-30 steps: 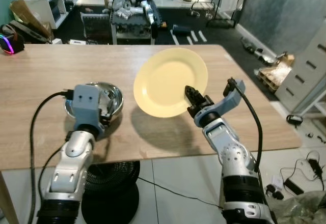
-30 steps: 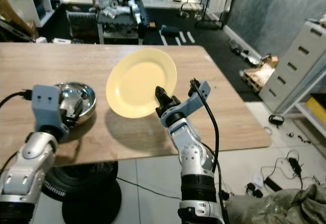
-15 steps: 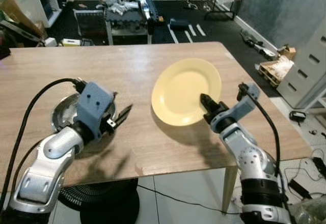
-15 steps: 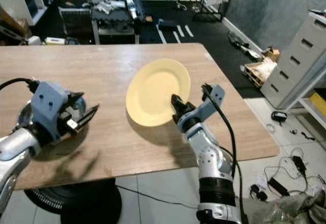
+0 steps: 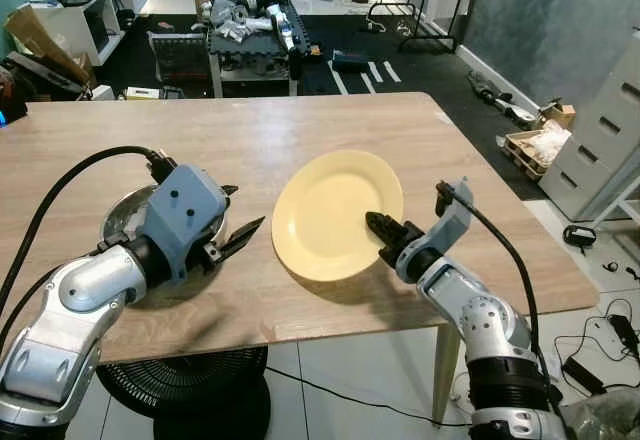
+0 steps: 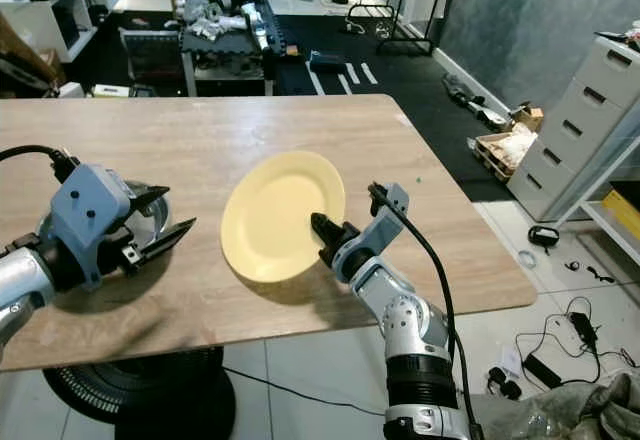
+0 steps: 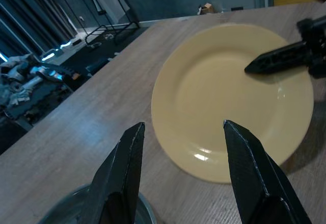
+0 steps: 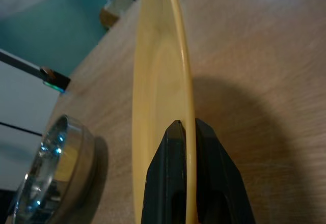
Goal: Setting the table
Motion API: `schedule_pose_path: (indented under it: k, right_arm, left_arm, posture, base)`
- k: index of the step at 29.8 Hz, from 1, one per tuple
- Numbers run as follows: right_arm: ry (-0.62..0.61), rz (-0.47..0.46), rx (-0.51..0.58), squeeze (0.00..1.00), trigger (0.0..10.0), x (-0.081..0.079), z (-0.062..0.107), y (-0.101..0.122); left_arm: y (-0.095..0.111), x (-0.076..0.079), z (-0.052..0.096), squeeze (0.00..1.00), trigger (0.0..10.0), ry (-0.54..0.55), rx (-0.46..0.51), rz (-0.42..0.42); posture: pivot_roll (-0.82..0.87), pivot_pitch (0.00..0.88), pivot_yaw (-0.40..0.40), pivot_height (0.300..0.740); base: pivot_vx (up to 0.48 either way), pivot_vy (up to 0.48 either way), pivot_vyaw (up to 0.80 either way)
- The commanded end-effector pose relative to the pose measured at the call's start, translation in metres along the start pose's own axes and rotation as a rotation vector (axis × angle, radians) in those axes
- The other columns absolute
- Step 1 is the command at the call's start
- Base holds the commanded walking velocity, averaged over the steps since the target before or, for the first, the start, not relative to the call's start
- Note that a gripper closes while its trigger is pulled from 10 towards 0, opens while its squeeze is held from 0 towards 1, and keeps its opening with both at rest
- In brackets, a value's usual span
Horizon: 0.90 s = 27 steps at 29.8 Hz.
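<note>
A round yellow plate [image 5: 335, 213] hangs low over the wooden table [image 5: 300, 130], tilted, with its near right rim pinched by my right gripper [image 5: 381, 228]. The right wrist view looks along the plate's edge [image 8: 175, 81] between the shut black fingers [image 8: 170, 173]. A steel bowl [image 5: 125, 220] sits on the table at the left, partly hidden behind my left wrist. My left gripper [image 5: 237, 228] hovers just right of the bowl, open and empty, pointing at the plate [image 7: 232, 99].
The table's front edge runs just below both grippers, and its right edge lies beyond the plate. Behind the table stand a cluttered cart [image 5: 250, 5] and white shelves [image 5: 70, 10]. A black fan base [image 5: 185, 400] sits on the floor under the table.
My right gripper has lowered the plate closer to the tabletop. The left gripper has shifted slightly toward the plate. The camera view has moved a little.
</note>
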State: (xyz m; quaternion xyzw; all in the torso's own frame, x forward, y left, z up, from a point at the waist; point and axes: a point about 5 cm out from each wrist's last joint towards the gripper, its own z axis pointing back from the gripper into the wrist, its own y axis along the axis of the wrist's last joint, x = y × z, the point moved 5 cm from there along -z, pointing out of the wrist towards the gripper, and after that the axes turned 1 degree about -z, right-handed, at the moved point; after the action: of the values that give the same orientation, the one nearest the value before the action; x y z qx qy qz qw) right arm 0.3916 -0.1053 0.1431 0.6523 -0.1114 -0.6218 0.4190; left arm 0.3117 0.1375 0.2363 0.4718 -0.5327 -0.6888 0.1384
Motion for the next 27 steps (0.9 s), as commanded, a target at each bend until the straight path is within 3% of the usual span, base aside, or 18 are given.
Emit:
schedule_pose_path:
  k: [1,6,7,8,14,19,22,23,24,27]
  right_arm:
    - [-0.013,-0.021,-0.029,0.0,10.0,0.004,0.0,-0.009]
    - [-0.033,-0.068,-0.075,0.0,10.0,0.008,-0.003,-0.028]
    - [-0.034,-0.071,-0.081,0.28,10.0,0.008,-0.003,-0.03]
    - [-0.029,-0.067,-0.088,1.0,10.0,0.007,-0.003,-0.031]
    - [-0.023,-0.036,-0.094,1.0,10.0,0.006,-0.003,-0.028]
    - [-0.019,-0.017,-0.035,1.0,10.0,0.006,-0.002,-0.014]
    - [-0.026,0.041,0.003,1.0,10.0,0.007,0.0,-0.002]
    - [-0.036,0.071,0.014,0.64,10.0,0.008,0.001,0.002]
    - [-0.061,0.146,0.032,0.0,10.0,0.012,0.002,0.008]
    - [-0.079,0.209,0.043,0.0,10.0,0.014,0.004,0.013]
  left_arm:
    - [-0.002,0.005,0.0,0.0,10.0,-0.015,-0.014,0.003]
    - [-0.003,0.01,-0.002,0.0,10.0,-0.005,-0.02,0.02]
    - [-0.003,0.01,-0.002,0.0,10.0,-0.005,-0.02,0.021]
    - [-0.003,0.011,-0.003,0.0,10.0,-0.006,-0.02,0.023]
    - [-0.003,0.012,-0.004,0.0,10.0,-0.004,-0.023,0.028]
    - [-0.004,0.013,-0.006,0.0,10.0,0.0,-0.022,0.037]
    - [-0.004,0.015,-0.007,0.0,10.0,-0.003,-0.025,0.043]
    - [-0.005,0.015,-0.007,0.0,10.0,-0.007,-0.028,0.048]
    - [-0.007,0.017,-0.007,0.0,10.0,-0.016,-0.036,0.054]
    - [-0.008,0.018,-0.006,0.0,10.0,-0.021,-0.042,0.056]
  posture:
    - [0.05,0.022,-0.004,0.74]
    - [0.05,0.023,-0.006,0.74]
    - [0.05,0.024,-0.006,0.74]
    - [0.05,0.023,-0.005,0.74]
    - [0.05,0.023,-0.005,0.74]
    - [0.04,0.024,-0.003,0.74]
    - [0.04,0.025,0.001,0.74]
    - [0.04,0.026,0.003,0.74]
    - [0.04,0.026,0.004,0.74]
    - [0.04,0.026,0.005,0.74]
  base:
    - [0.0,0.0,0.0]
    - [0.0,0.0,0.0]
    - [0.0,0.0,0.0]
    - [0.0,0.0,0.0]
    - [0.0,0.0,0.0]
    - [0.0,0.0,0.0]
    - [0.0,0.0,0.0]
    - [0.0,0.0,0.0]
    - [0.0,0.0,0.0]
    - [0.0,0.0,0.0]
